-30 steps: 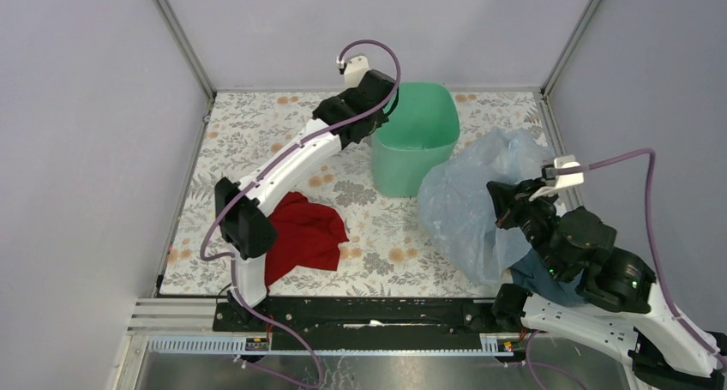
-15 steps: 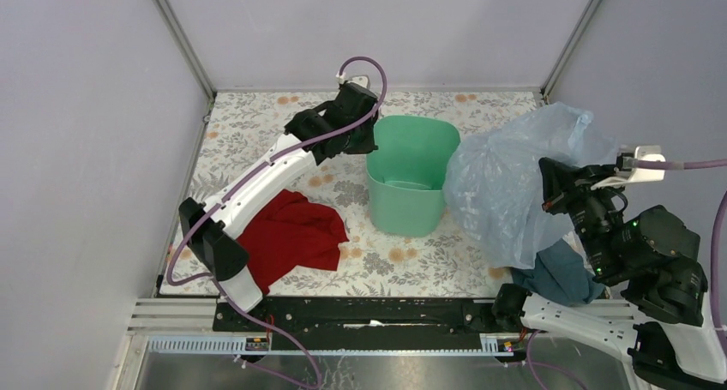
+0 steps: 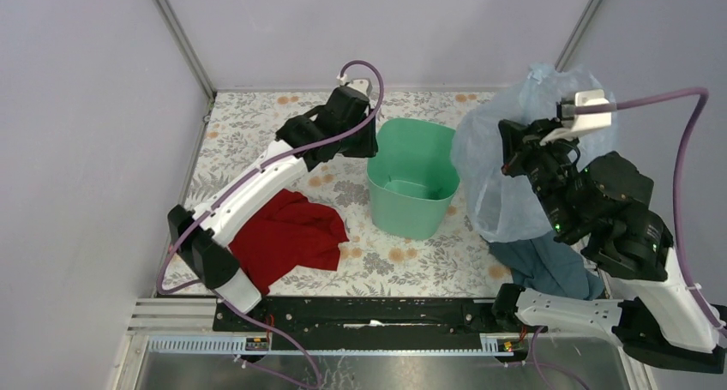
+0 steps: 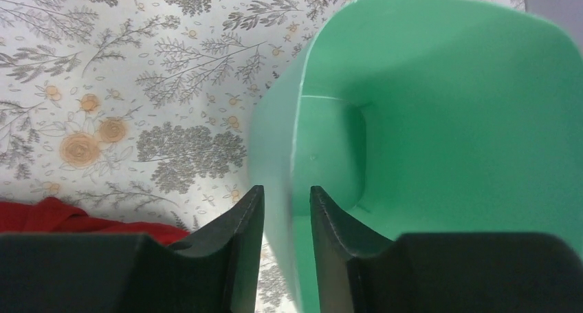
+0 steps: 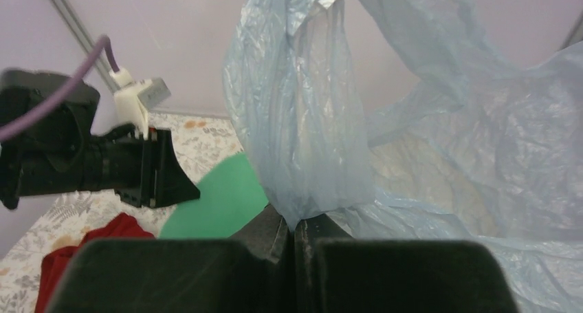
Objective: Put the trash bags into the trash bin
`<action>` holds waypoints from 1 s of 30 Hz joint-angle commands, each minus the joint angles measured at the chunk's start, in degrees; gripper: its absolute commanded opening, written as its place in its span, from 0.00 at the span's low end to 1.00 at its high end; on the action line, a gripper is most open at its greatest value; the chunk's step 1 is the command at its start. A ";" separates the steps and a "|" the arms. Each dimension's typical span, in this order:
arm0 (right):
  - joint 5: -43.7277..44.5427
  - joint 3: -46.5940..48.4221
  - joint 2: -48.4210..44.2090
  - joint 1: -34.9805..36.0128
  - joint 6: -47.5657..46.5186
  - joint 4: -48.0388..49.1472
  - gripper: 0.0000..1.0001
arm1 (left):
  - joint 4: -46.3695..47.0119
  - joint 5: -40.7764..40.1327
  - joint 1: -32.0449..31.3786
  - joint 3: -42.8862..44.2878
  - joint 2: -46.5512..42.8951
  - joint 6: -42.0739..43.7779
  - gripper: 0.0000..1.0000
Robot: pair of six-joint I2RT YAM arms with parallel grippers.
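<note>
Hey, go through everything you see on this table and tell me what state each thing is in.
Trash bin: upright, nothing seen inside.
Trash bag: raised, hanging crumpled beside the bin.
Left fingers: open, straddling the bin's wall.
Right fingers: shut on the trash bag.
Red cloth: lying crumpled on the table.
Blue cloth: lying crumpled below the bag.

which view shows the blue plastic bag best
Top external: most of the translucent pale blue plastic bag hangs from the right gripper. Right wrist shows a large part of it up close; left wrist shows none of it.
</note>
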 commanded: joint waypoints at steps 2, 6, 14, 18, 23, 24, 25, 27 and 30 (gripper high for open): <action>-7.06 11.38 8.05 0.31 -3.57 2.65 0.00 | 4.42 0.46 1.16 -3.74 -8.70 2.66 0.47; -14.99 16.69 14.12 0.26 -3.33 7.23 0.01 | 4.27 -0.76 1.25 -3.58 -13.25 5.23 0.76; -23.72 26.65 28.34 0.27 -1.31 14.44 0.00 | 4.27 -8.51 1.33 -7.73 -24.71 7.77 0.98; -19.89 23.11 29.39 0.20 -1.55 20.87 0.00 | 5.20 -11.57 1.33 -11.89 -30.10 7.24 0.99; -8.17 5.19 23.32 -0.06 -9.93 34.63 0.00 | 6.97 -15.30 1.31 -15.67 -36.37 6.76 0.99; -7.32 1.02 21.70 -0.52 -9.93 36.98 0.00 | 7.61 -16.03 1.34 -16.34 -37.39 6.68 0.99; -7.27 -3.30 20.16 -1.58 -9.23 38.41 0.00 | 8.55 -16.49 1.29 -17.11 -38.37 6.66 0.99; -7.06 -6.58 18.04 -3.86 -5.82 36.10 0.00 | 10.04 -17.28 1.29 -18.21 -39.62 6.41 0.99; -7.98 -8.97 15.55 -7.42 -1.22 31.16 0.00 | 10.93 -17.70 1.31 -17.96 -39.41 5.41 0.99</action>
